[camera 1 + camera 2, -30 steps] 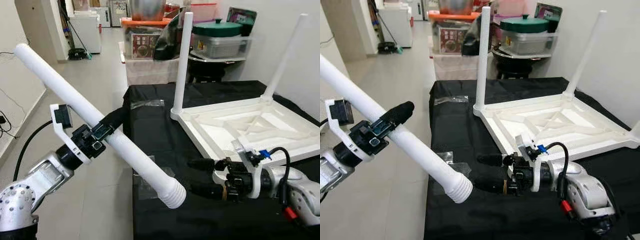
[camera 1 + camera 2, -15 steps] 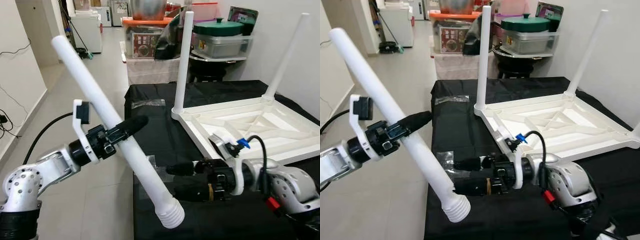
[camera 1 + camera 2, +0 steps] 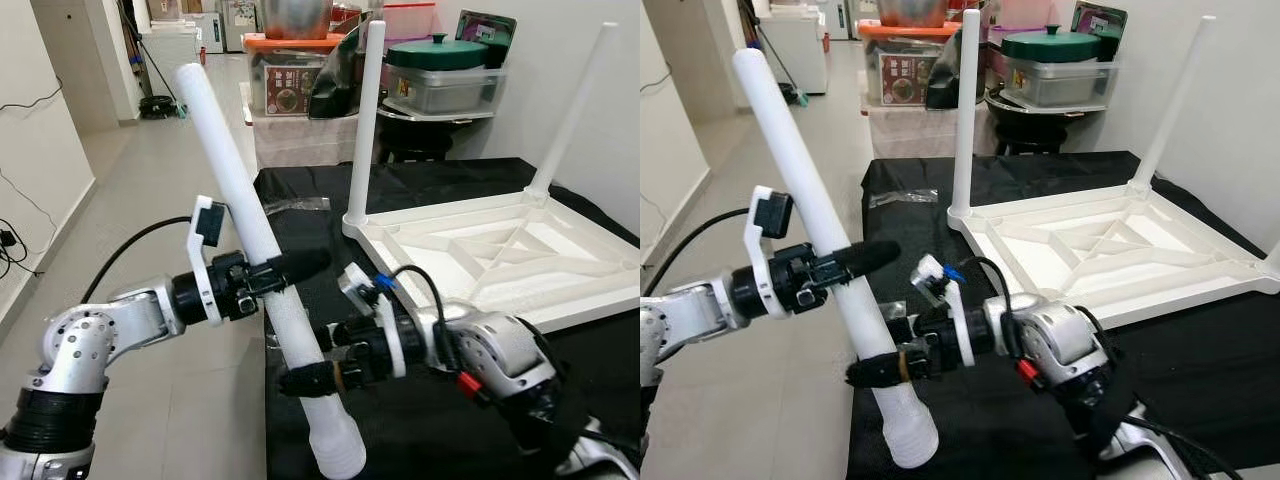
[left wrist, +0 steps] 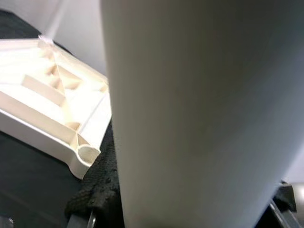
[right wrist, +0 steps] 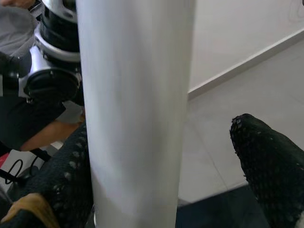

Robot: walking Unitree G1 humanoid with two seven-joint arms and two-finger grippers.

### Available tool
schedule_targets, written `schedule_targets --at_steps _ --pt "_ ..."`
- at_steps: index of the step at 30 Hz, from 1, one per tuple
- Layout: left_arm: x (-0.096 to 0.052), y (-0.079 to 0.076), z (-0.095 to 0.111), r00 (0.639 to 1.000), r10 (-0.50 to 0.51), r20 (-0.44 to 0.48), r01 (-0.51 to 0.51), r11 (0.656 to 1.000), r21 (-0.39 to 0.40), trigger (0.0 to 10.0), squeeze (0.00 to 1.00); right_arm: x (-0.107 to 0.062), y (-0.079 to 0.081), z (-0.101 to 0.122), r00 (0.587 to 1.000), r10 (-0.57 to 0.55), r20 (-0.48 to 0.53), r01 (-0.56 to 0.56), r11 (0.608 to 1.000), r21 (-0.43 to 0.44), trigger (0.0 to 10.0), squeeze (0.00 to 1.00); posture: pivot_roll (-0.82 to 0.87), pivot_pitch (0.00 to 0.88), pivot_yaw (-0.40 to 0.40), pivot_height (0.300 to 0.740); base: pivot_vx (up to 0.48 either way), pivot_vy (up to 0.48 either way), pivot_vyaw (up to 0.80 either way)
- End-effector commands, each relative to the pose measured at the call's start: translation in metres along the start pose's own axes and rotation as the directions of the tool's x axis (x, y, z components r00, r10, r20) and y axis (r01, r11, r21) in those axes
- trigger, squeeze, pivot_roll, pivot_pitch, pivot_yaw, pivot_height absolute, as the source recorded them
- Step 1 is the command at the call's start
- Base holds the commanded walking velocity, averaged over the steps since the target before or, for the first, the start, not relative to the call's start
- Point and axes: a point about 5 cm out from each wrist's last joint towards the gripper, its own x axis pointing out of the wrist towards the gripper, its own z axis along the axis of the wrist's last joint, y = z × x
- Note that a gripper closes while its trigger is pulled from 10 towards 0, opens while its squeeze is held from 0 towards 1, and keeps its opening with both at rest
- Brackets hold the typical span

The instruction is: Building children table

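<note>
Left eye view | table leg [image 3: 262,270] apparently overhangs black table's [image 3: 330,265] edge | floor [image 3: 190,190] open

Both eye views look forward and down from the head, sharing the black tabletop [image 3: 330,250], the upturned table [image 3: 500,250] and the leg [image 3: 255,250]. The left wrist camera looks past the leg [image 4: 199,114], pressed very close, toward the table. The right wrist camera, equally close, faces the floor [image 5: 237,90].

left end effector [image 3: 283,272] grips table leg [image 3: 250,235] | right end effector [image 3: 318,360] around it lower
</note>
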Motion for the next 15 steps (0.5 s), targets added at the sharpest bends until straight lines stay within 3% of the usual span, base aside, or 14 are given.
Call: schedule_targets --at_steps 1,12,13,14,15 --pt "0.005 -0.004 -0.003 0.997 -0.064 -0.039 0.064 0.998 -0.004 10.0 0.0 0.001 -0.001 0.002 1.0 -0.029 -0.012 0.029 1.0 0.011 10.0 0.0 0.06 0.0 -0.022 0.74 0.0 0.0 0.0" --pt "0.005 0.001 -0.005 0.996 -0.067 -0.058 0.067 0.998 0.002 10.0 0.0 0.005 0.01 0.005 1.0 0.022 -0.006 -0.022 1.0 0.01 10.0 0.0 0.05 0.0 -0.016 0.74 0.0 0.0 0.0" --pt "0.005 0.001 -0.004 0.996 -0.069 -0.058 0.069 0.998 0.006 10.0 0.0 0.006 0.012 0.002 1.0 0.031 -0.007 -0.031 0.999 0.019 3.5 0.0 0.05 0.0 -0.015 0.74 0.0 0.0 0.0" --pt "0.006 0.002 -0.004 0.996 -0.071 -0.057 0.072 0.997 0.011 10.0 0.0 0.008 0.013 0.0 0.999 0.041 -0.002 -0.041 0.999 0.032 0.0 0.0 0.05 0.0 -0.015 0.74 0.0 0.0 0.0" --pt "0.006 0.002 -0.004 0.996 -0.071 -0.057 0.072 0.997 0.011 10.0 0.0 0.008 0.013 0.0 0.999 0.041 -0.002 -0.041 0.999 0.032 0.0 0.0 0.05 0.0 -0.015 0.74 0.0 0.0 0.0"
